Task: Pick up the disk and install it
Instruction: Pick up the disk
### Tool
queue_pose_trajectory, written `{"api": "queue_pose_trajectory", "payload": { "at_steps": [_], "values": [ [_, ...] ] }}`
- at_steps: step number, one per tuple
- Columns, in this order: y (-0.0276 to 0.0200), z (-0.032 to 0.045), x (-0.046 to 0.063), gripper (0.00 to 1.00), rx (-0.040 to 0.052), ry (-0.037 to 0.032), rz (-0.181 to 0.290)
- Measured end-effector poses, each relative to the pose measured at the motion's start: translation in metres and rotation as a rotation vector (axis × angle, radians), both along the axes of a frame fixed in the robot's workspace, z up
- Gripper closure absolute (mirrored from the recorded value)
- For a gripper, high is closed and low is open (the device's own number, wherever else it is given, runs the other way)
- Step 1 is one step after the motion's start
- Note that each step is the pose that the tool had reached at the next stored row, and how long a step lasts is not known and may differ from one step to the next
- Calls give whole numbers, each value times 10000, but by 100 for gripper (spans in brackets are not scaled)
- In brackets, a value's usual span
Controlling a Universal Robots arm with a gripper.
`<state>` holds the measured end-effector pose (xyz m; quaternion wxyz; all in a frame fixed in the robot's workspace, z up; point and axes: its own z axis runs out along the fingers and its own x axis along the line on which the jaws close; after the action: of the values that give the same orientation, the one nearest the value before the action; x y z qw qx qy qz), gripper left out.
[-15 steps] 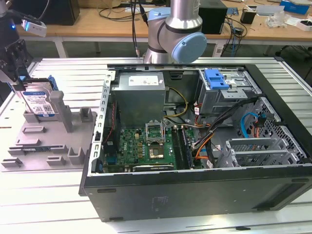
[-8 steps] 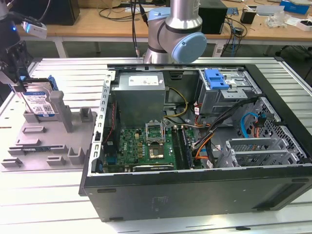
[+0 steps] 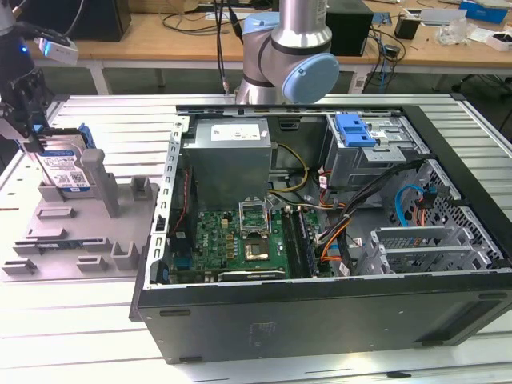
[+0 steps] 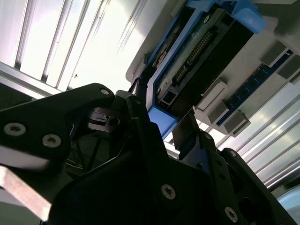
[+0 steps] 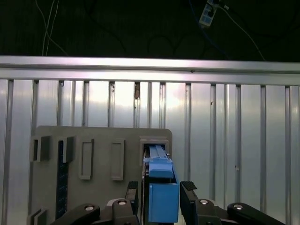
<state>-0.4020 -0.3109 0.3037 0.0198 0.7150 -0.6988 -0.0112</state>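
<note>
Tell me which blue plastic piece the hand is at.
The blue carrier frame on the disk, standing in the grey holder at the exterior view's left; the hand is right at it. The other blue bracket sits atop the drive cage.

An electronics lab: opened computer case [image 3: 320, 324] on slotted aluminium table [image 3: 80, 340].

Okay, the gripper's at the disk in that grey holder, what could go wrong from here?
The gripper straddles the blue end of the disk, so the disk might tilt or bind in the slot of the grey holder when lifted. Loose cables lie beside the drive cage and could snag it.
</note>
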Motion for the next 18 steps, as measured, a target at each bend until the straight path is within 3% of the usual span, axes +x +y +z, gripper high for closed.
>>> {"api": "queue_pose_trajectory", "payload": {
  "at_steps": [10, 12, 18],
  "values": [
    [0, -16, 0, 52, 35, -2, 1],
    [0, -19, 0, 61, 40, -3, 1],
    [0, -31, 0, 61, 55, -3, 1]
  ]
}}
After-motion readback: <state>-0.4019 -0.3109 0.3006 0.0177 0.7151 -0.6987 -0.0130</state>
